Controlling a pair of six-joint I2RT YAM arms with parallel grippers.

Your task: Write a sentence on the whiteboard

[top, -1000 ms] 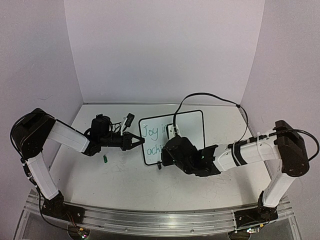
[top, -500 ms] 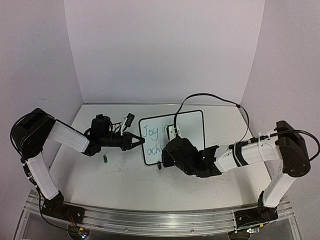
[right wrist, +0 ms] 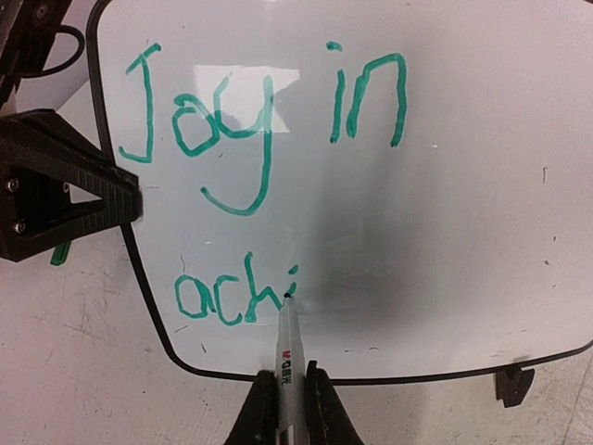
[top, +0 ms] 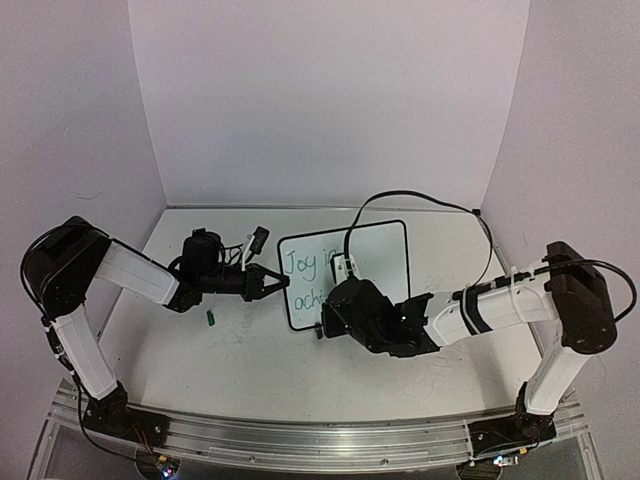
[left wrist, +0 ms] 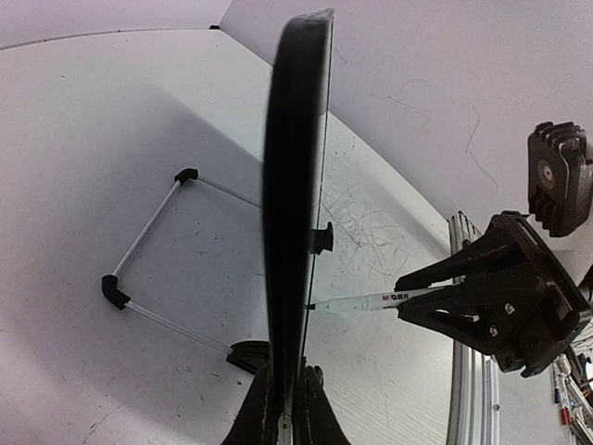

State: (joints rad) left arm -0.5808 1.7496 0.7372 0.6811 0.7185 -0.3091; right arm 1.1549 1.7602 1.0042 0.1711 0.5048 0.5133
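**Marker tip on the board at "achi"**

Along the near edge of the table (top: 250,375) ran an aluminium rail (top: 300,440) carrying both arm bases. Beyond it, the right gripper (right wrist: 284,382) was closed on a thin marker (right wrist: 286,338), pinching the barrel between its two fingers. The marker's dark tip touched the whiteboard (right wrist: 463,204) at the "i" that ended the lower line.

The sentence (right wrist: 268,148) stood in green on the left part of the board: "Joy in" above, "achi" below. A black clip foot (right wrist: 514,385) showed under the board's lower right edge. A small green piece (top: 211,318) lay on the table to the left, apart from the board.

A little farther back, the left gripper (top: 272,283) was clamped shut on the board's left edge, level with the gap between the two written lines. Its wrist camera saw the board edge-on, rising from between its fingers. A thin wire stand (left wrist: 139,250) with black corners lay on the table at the board's back, and the marker met the opposite face. How far the board leaned could not be told.

Farther still, a black cable (top: 410,195) arched above the board's far right corner, against the pale walls (top: 320,100).
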